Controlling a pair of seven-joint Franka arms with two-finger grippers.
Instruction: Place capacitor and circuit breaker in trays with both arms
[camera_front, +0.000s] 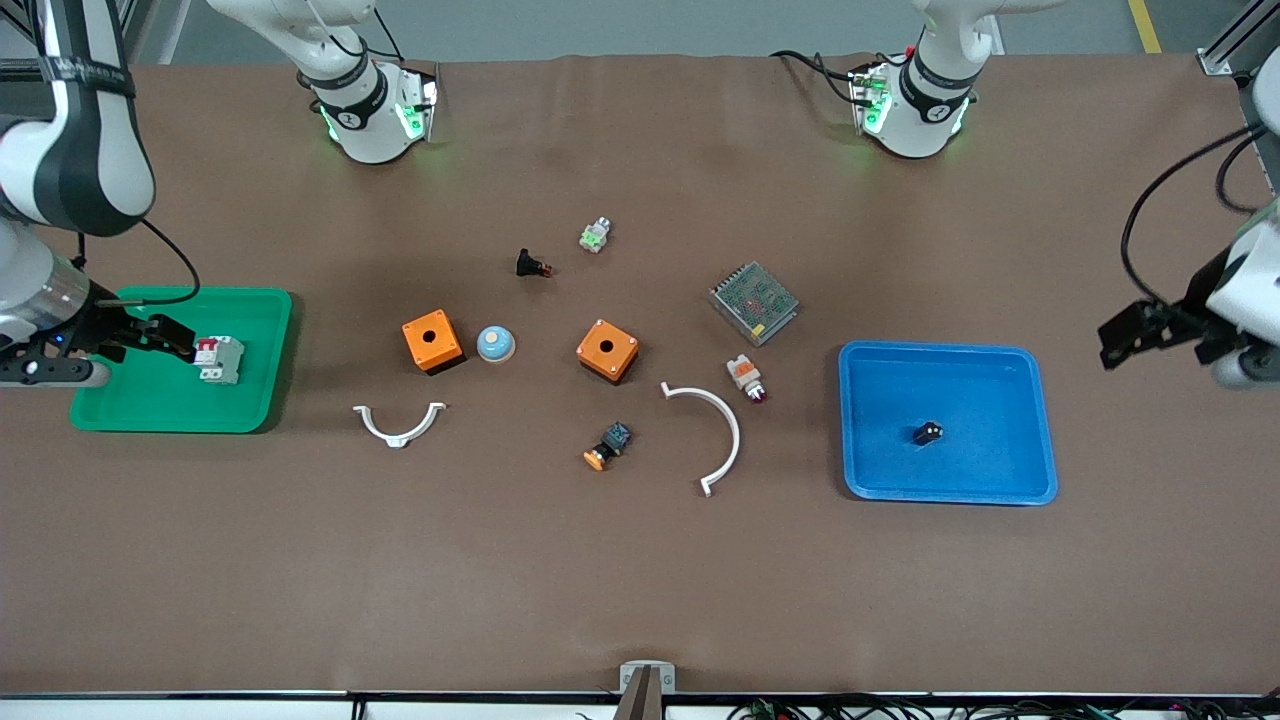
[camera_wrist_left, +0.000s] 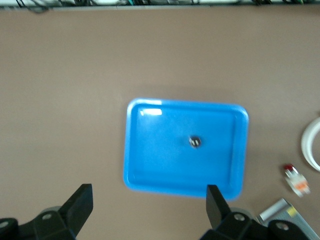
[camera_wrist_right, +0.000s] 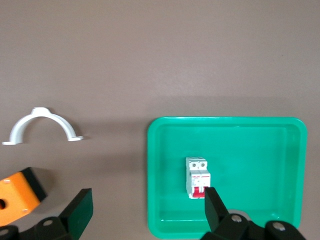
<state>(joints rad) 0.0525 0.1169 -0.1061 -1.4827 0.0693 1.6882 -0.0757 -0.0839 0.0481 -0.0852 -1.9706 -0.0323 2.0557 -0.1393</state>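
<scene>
Green tray (camera_front: 150, 400), frame left, is holding the circuit breaker (camera_front: 219, 358); the right hand (camera_front: 165, 338), partly cropped, is gaping empty. Blue tray (camera_front: 1010, 480) is holding the capacitor (camera_front: 927, 433); the left hand (camera_front: 1125, 340) is gaping empty at right edge.

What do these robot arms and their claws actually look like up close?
Both arms are glossy white with black bands; the right arm shows a broad black section. The bases glow green, with black cables running off them. Black cables also loop along the left arm. The right gripper and left gripper are matte black, each with two wedge-shaped fingers.
</scene>
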